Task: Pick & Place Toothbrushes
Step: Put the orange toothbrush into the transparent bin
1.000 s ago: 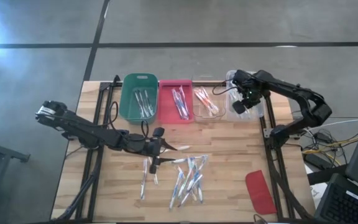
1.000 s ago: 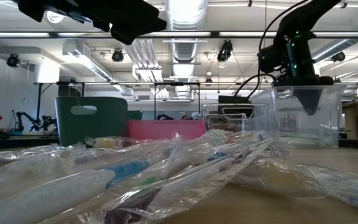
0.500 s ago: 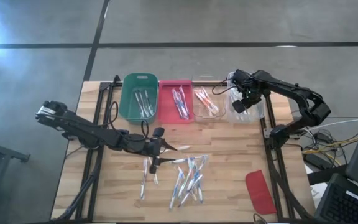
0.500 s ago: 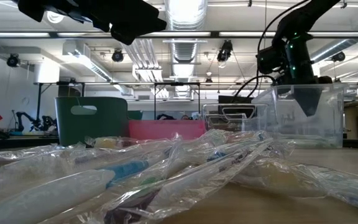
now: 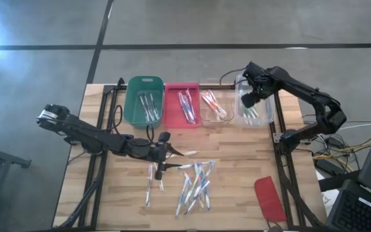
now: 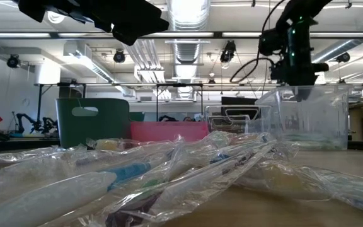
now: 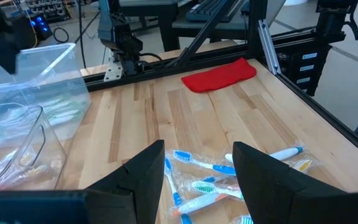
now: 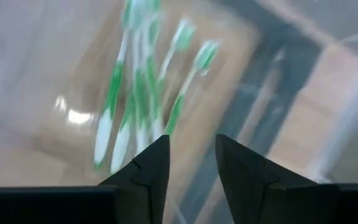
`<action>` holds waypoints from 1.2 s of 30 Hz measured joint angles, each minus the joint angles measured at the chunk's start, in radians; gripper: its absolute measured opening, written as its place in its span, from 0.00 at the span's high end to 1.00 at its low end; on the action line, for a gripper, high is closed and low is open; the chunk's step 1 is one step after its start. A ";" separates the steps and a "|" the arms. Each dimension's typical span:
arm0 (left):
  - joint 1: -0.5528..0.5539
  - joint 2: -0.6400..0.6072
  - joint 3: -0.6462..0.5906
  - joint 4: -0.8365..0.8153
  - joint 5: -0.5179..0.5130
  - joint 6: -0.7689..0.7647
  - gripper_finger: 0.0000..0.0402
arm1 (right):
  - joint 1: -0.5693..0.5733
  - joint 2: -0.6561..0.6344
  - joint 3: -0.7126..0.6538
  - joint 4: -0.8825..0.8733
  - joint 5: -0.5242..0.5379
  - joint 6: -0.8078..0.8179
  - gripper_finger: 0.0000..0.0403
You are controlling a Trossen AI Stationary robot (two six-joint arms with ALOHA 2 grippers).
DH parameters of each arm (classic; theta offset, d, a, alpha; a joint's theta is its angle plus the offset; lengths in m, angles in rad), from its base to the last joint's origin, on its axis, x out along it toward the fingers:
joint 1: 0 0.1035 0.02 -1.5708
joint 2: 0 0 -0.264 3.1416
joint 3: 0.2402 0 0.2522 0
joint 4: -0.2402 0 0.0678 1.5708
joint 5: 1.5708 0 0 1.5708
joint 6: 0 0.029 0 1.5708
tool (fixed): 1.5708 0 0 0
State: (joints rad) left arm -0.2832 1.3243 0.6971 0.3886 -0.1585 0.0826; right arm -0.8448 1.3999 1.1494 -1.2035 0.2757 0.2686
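Toothbrushes (image 5: 195, 183) in clear wrappers lie in a loose heap on the near middle of the wooden table (image 5: 237, 161), and we read that heap as the unsorted stock, since four bins stand in a row along the far edge with brushes already laid in them by colour: a green bin (image 5: 143, 100), a pink bin (image 5: 181, 104), a clear bin holding pink and orange brushes (image 5: 215, 107), and a clear bin at the right end (image 5: 263, 115). Looking down past our right gripper (image 8: 190, 158), we see only green-handled brushes (image 8: 135, 106) lying in that end bin, so the colour sorting seems to hold there too. That right gripper (image 5: 250, 98) hangs over the end bin, its arm folded back from the table's right edge and bent at the elbow; its fingers stand a little apart with nothing between them, which we take as a brush just let go. Our left gripper (image 5: 162, 153) waits well above the table beside the heap, its arm stretched out long from the left side; its fingers (image 7: 138, 180) are about half open and empty, and loose brushes (image 7: 213, 183) lie just ahead of them. A flat red cloth (image 5: 270, 198) rests apart near the front right corner, clear of the work.
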 joint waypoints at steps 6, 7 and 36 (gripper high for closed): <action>0.000 0.000 0.000 -0.001 0.000 0.000 0.52 | 0.000 -0.049 0.066 -0.067 0.145 0.029 0.84; 0.000 0.000 0.000 0.000 0.000 0.000 0.52 | -0.001 -0.056 0.069 -0.070 0.146 0.032 0.87; 0.000 0.000 0.000 0.000 0.000 0.014 0.52 | 0.064 0.152 0.070 0.251 0.090 0.022 0.98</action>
State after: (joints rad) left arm -0.2829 1.3243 0.6971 0.3884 -0.1585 0.0963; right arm -0.7811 1.5522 1.2194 -0.9530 0.3653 0.2911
